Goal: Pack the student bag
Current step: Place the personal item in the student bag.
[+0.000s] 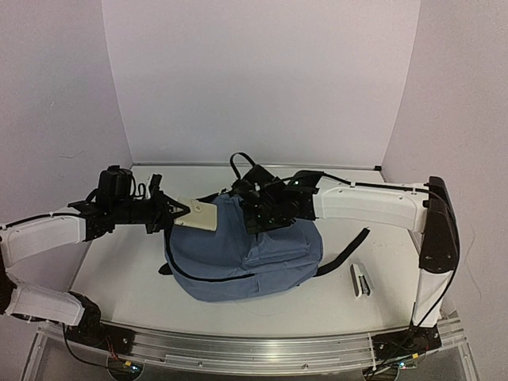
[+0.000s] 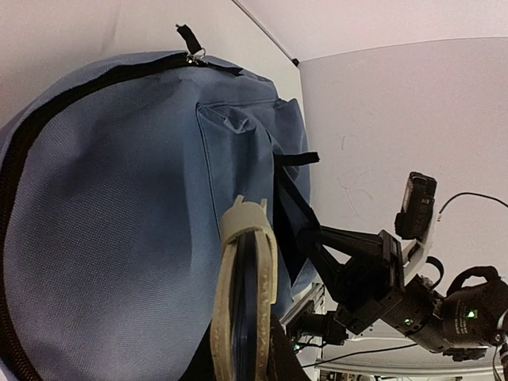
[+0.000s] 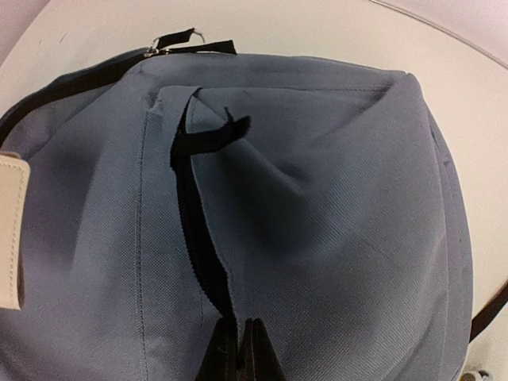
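The student bag (image 1: 246, 258), a slate-blue backpack, lies in the middle of the table with its front pocket up. My left gripper (image 1: 176, 210) is shut on a flat cream case (image 1: 196, 214) and holds it edge-on over the bag's left top side. In the left wrist view the case (image 2: 248, 262) shows a dark blue core between cream covers, just above the bag (image 2: 111, 222). My right gripper (image 1: 260, 210) is shut on the fabric edge of the front pocket opening (image 3: 198, 238), which gapes dark. Its fingertips (image 3: 252, 349) pinch the fabric. The case edge also shows in the right wrist view (image 3: 9, 230).
The bag's long black strap (image 1: 348, 250) trails to the right across the table. A small white stapler-like object (image 1: 359, 279) lies right of the bag. White walls close in the back and sides. My right arm (image 2: 381, 278) shows close behind the case.
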Controlling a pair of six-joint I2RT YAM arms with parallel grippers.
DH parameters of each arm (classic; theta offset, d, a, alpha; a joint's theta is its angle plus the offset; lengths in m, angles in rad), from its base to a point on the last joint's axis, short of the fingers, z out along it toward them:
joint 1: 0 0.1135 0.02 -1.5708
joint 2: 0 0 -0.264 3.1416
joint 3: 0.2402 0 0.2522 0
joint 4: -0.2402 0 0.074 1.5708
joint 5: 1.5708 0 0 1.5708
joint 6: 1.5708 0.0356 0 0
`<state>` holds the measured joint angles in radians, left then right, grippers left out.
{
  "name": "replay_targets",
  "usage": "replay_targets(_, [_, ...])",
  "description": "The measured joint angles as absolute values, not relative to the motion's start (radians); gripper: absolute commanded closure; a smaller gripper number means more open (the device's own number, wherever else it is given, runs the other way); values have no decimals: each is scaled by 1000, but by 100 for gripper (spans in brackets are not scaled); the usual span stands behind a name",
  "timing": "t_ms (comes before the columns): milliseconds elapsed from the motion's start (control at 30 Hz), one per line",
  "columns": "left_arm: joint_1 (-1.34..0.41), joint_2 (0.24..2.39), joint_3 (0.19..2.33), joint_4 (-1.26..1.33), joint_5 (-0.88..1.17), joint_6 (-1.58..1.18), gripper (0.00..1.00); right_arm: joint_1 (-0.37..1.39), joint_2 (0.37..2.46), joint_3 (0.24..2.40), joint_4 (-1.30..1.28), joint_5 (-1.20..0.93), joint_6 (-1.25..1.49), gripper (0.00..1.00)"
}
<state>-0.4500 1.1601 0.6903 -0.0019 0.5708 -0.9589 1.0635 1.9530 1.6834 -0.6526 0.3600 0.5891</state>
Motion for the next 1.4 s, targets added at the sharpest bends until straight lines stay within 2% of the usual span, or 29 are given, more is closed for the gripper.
replay_targets(600, [-640, 1490, 791, 320, 626, -1082, 100, 1085, 1904, 1705, -657, 420, 622, 100])
replay_targets(1167, [-707, 1770, 951, 476, 499, -1152, 99, 1095, 1888, 1665, -575, 435, 657, 100])
replay_targets(1267, [-733, 1805, 974, 476, 485, -1152, 93, 1098, 1887, 1658, -571, 445, 667, 100])
replay_targets(1400, [-749, 1817, 996, 447, 460, -1134, 79, 1103, 1884, 1653, -569, 455, 678, 100])
